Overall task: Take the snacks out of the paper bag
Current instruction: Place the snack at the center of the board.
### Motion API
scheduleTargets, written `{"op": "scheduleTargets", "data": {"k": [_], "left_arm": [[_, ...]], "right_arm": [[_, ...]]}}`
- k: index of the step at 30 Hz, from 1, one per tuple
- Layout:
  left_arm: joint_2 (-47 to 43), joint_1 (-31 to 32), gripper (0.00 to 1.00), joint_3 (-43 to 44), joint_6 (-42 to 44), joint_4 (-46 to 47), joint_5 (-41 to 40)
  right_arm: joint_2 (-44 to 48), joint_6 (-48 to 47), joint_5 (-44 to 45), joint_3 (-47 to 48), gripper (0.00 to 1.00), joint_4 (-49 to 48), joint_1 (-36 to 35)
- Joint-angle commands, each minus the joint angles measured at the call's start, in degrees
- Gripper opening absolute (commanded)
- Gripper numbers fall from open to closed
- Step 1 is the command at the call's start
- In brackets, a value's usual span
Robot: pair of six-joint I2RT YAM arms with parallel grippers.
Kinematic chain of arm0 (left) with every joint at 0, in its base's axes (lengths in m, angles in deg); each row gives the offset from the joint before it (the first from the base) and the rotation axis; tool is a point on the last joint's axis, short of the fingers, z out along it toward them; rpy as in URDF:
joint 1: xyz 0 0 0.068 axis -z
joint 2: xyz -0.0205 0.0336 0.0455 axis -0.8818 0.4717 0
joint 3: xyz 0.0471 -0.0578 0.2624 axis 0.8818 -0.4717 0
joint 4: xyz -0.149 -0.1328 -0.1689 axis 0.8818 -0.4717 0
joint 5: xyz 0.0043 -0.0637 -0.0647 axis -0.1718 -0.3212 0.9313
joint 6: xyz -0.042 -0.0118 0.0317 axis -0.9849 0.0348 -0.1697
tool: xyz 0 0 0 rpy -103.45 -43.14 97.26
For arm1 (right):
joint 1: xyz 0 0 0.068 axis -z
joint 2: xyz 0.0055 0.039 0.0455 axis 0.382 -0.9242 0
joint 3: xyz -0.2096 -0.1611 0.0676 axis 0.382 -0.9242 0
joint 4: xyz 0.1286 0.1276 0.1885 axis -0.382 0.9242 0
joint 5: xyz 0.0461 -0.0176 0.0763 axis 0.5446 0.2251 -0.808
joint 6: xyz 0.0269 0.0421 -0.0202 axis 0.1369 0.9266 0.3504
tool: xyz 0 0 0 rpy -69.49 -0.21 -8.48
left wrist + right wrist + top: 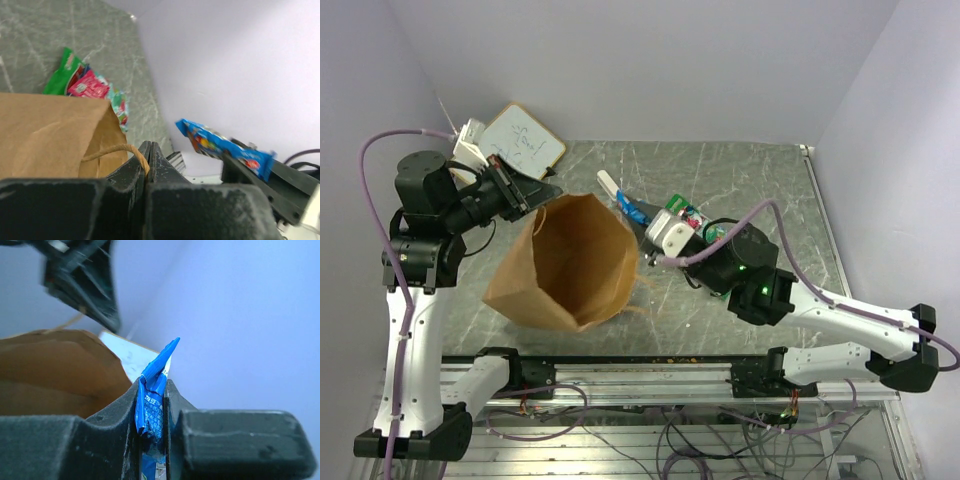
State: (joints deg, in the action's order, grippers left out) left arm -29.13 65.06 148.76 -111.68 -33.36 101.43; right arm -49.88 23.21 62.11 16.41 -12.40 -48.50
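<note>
1. At the far left of the table (750, 180), a wood-framed whiteboard (525, 140) lies beside the left arm.
2. The left gripper (150, 159) is pressed fully together on the twisted paper handle (112, 150) at the left rim of the paper bag (515, 285). The loop runs in between its fingers.
3. The paper bag stands in the middle of the table between the two arms. Its mouth gapes wide towards the top camera.
4. Just past the bag's far rim, a small white block (608, 183) rests on the table.
5. The blue packet (151, 412) is held in the air above the bag's right rim, clear of the paper. The right gripper (152, 390) is clamped on it, and the foil is crumpled between the two fingers, with one pointed end sticking out past the tips.
6. To the right of the bag, three snacks lie close together on the table beneath the right wrist:
   - The green packet (61, 76) is farthest from the bag.
   - The tiny red packet (89, 86) rests against the green one.
   - The multicoloured green-edged packet (119, 106) is nearest the bag wall.
</note>
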Motion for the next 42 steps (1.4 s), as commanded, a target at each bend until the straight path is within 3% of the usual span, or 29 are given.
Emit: {"op": "scheduleTargets", "data": {"k": [1,4,8,10,12,16,20,33,42], "left_arm": [[0.61,-0.13,0.07,2.40,-9.10,11.62,4.91],[1.05,-0.13,0.07,2.37,-11.17,12.31,4.95],[1.20,-0.13,0.07,2.17,-7.31,4.57,1.68],[1.04,-0.08,0.07,0.82,-5.72,0.94,0.40],[0.85,-0.08,0.07,-0.32,-4.59,-2.75,-1.06],[0.35,-0.13,0.07,0.16,-1.51,-8.87,-5.18],[0.21,-0.12,0.07,3.27,3.26,-17.18,-12.46],[-5.13,-0.10,0.07,4.44,9.60,-30.37,-25.78],[-10.87,-0.13,0.09,2.82,11.90,-37.02,-33.15]], "right_arm": [[-2.27,0.33,24.08,-0.32,0.00,-7.68,0.08],[-3.92,3.82,35.86,1.70,0.00,-8.17,0.04],[-5.75,8.74,48.43,4.27,0.00,-7.62,1.24],[-6.34,15.84,51.18,5.57,0.00,-1.98,3.46],[-7.42,27.36,51.87,9.53,0.00,12.27,7.04],[-9.71,49.12,43.81,14.42,0.00,34.25,16.90],[-11.91,56.81,36.33,15.25,0.00,43.75,22.11],[-22.29,65.61,22.30,18.44,0.00,56.75,30.28],[-30.13,65.12,23.23,24.35,0.00,65.69,33.20]]}}
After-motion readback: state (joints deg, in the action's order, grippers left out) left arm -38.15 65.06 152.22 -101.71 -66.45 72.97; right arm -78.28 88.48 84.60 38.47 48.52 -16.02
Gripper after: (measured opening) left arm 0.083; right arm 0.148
